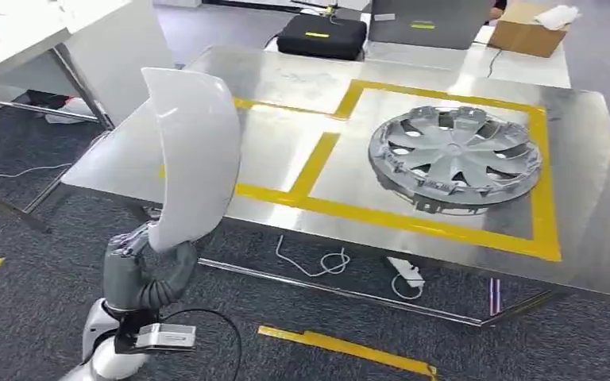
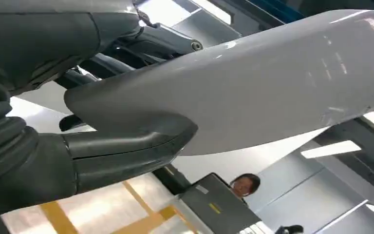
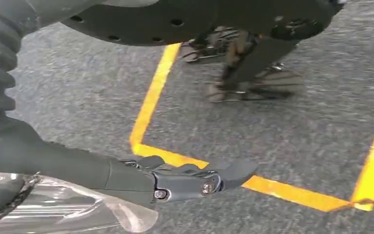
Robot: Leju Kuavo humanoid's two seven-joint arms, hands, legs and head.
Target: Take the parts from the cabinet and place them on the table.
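My left hand grips the lower end of a large white curved shell part and holds it upright off the near left corner of the steel table. In the left wrist view the thumb and fingers clamp the shell's edge. A silver wheel cover lies inside the right yellow-taped box on the table. My right hand hangs over grey carpet with its fingers stretched out and nothing between them.
At the table's far side stand a black case, a grey laptop and a cardboard box. A white bench is at the left. Cables lie under the table. A person sits beyond it.
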